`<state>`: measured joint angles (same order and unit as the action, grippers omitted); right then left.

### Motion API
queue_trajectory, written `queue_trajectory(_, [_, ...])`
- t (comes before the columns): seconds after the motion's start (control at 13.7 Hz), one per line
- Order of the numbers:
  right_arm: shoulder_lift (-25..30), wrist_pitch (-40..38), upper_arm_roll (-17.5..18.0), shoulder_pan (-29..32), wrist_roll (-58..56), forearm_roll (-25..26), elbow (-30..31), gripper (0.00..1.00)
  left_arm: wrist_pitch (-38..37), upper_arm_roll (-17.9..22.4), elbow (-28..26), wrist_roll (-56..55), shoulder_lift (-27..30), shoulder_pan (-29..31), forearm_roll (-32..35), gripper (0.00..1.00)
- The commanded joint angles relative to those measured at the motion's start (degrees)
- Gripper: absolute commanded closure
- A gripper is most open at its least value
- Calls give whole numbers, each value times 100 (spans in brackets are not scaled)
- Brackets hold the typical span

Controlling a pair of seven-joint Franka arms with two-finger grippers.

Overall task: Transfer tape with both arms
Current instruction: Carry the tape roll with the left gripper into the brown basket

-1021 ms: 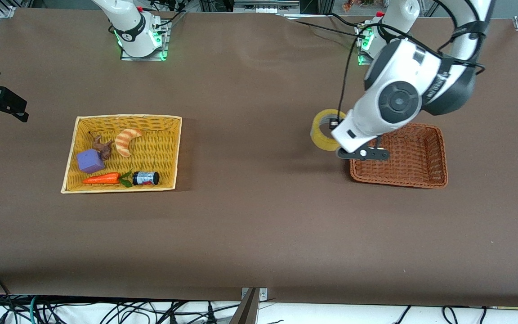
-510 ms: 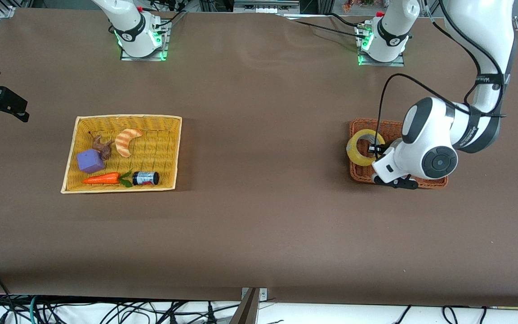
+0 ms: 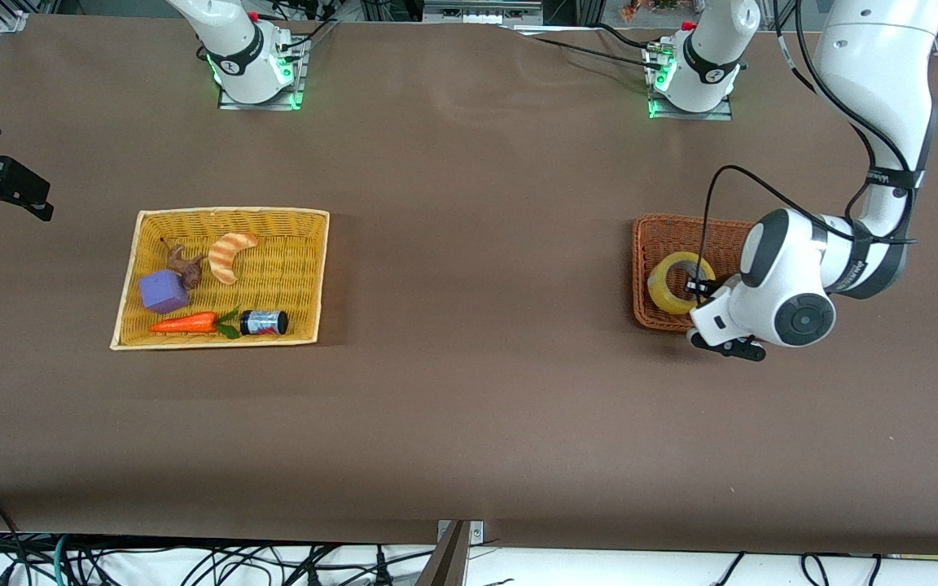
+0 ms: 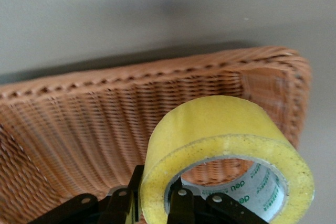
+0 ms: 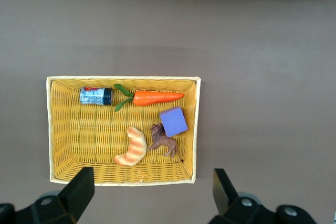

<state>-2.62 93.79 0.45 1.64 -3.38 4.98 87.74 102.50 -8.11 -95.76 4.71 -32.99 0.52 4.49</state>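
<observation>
L gripper (image 3: 701, 286) is clamped on the tape (image 3: 677, 282), one finger inside the ring and one outside, pinching the wall; in the L wrist view the fingers (image 4: 181, 205) sit at the roll's (image 4: 226, 150) lower rim. Tape hangs roughly flat off the gripper, over the brown basket (image 3: 655, 236), toward the basket's end facing the R arm; can't tell if it touches the weave. Roll is a wide translucent yellow ring w/ a pale grey-white core printed in green lettering, outer face smooth and glossy, edges a bit darker yellow. Basket wall (image 4: 94, 124) rises just beside the roll in the wrist view. R gripper is partly seen from the front cam; its wrist view shows the two fingers (image 5: 79, 192) spread wide, holding nothing, high over the yellow basket (image 5: 58, 129). Under it in that basket: carrot (image 5: 155, 97), small jar (image 5: 95, 96), purple block (image 5: 174, 121), croissant (image 5: 132, 147), brown animal figure (image 5: 164, 141).
</observation>
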Motion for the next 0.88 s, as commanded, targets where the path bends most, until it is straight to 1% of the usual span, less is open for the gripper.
queue_trajectory(0.0, [-19,-28,34,56,-31,-102,-82,0,130,-59,-4,329,-137,167,148,100])
queue_trajectory(0.15, [-19,-28,34,56,-31,-102,-82,0,130,-59,-4,338,-321,159,341,100])
queue_trajectory(0.22, [-19,-28,34,56,-31,-102,-82,0,130,-59,-4,338,-435,159,351,92])
queue_trajectory(0.36, [-19,-28,34,56,-31,-102,-82,0,112,-59,5,347,-472,159,351,78])
queue_trajectory(0.44, [-19,-28,34,56,-31,-102,-82,0,69,-68,22,355,-463,159,342,64])
queue_trajectory(0.58, [-19,-28,34,56,-31,-102,-82,0,-167,-94,92,347,-367,168,333,17])
queue_trajectory(0.66, [-19,-28,34,56,-31,-102,-82,0,-300,-103,102,338,-192,176,255,0])
queue_trajectory(0.8, [-19,-28,34,56,-31,-102,-82,0,-572,-191,102,224,387,124,193,0])
